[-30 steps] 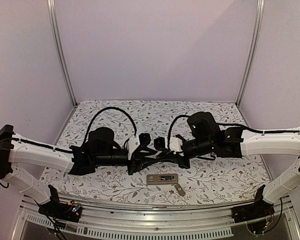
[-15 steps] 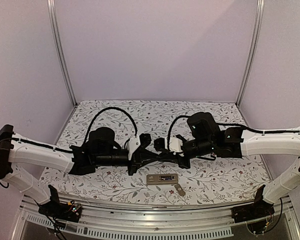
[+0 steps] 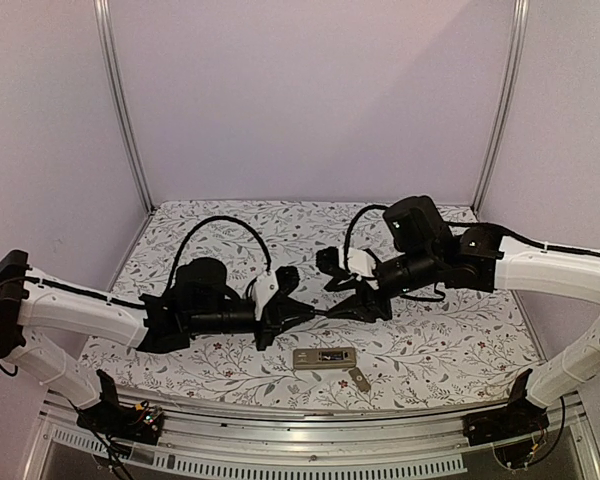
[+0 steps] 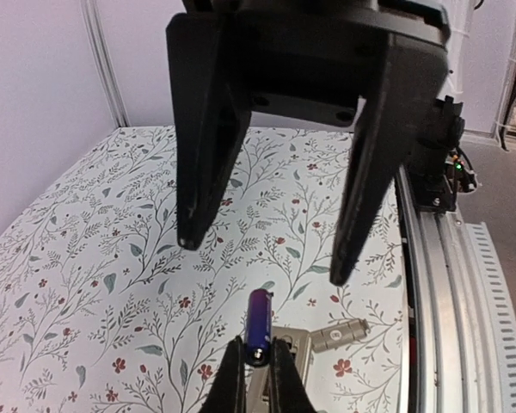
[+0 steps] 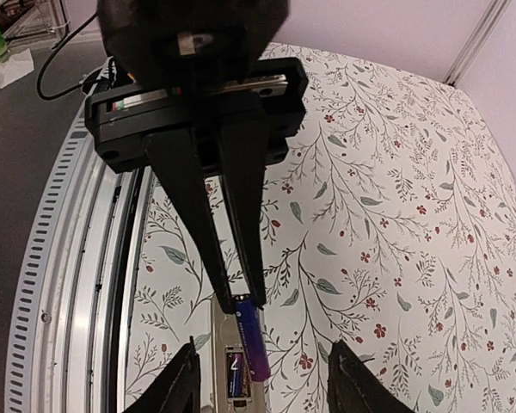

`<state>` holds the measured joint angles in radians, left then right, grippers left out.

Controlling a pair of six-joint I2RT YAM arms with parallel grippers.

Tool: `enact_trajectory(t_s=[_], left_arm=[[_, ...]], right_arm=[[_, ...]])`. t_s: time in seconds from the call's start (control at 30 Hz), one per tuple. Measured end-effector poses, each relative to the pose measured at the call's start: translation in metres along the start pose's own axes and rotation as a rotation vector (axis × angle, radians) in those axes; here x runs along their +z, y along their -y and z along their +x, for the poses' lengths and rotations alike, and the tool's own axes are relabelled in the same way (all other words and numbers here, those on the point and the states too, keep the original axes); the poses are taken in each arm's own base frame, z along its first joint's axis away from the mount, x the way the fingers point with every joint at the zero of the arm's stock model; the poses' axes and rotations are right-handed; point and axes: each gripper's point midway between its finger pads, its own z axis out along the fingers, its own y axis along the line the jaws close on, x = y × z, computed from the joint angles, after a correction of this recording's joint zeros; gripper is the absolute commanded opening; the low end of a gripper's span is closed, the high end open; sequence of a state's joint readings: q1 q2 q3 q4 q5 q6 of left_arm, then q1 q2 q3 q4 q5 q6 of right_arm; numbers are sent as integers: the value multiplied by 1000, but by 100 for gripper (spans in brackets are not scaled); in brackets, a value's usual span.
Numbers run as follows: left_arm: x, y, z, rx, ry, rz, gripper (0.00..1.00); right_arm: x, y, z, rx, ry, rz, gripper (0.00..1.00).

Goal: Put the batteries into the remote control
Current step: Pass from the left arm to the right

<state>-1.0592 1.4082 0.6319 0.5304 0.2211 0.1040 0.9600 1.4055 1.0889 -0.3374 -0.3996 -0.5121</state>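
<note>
My left gripper is shut on the end of a slim blue-violet battery, held in the air above the table. The right wrist view shows the same battery sticking out of the left gripper. My right gripper stands open around it, its fingers apart from it on both sides. The remote control lies back-up near the front edge, right under the battery. A dark second battery seems to lie in its recess. In the top view the two grippers face each other over the table's middle.
A small flat grey cover piece lies just right of the remote, also visible from the left wrist as the cover piece. The metal front rail runs along the table's near edge. Purple walls enclose the flowered tabletop.
My left gripper has shut on the battery. My right gripper has opened, let the battery go and drawn back up and to the right.
</note>
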Motion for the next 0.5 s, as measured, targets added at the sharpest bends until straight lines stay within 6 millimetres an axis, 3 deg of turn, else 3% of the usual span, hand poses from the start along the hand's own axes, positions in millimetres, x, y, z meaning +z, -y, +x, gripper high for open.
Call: enact_trajectory(t_s=[0.23, 0.5], left_arm=[[-7, 6, 5, -23, 49, 16, 0], [-8, 3, -5, -35, 111, 0, 0]], right_arm=[[-18, 14, -1, 38, -14, -37, 40], [2, 7, 3, 28, -57, -135, 32]])
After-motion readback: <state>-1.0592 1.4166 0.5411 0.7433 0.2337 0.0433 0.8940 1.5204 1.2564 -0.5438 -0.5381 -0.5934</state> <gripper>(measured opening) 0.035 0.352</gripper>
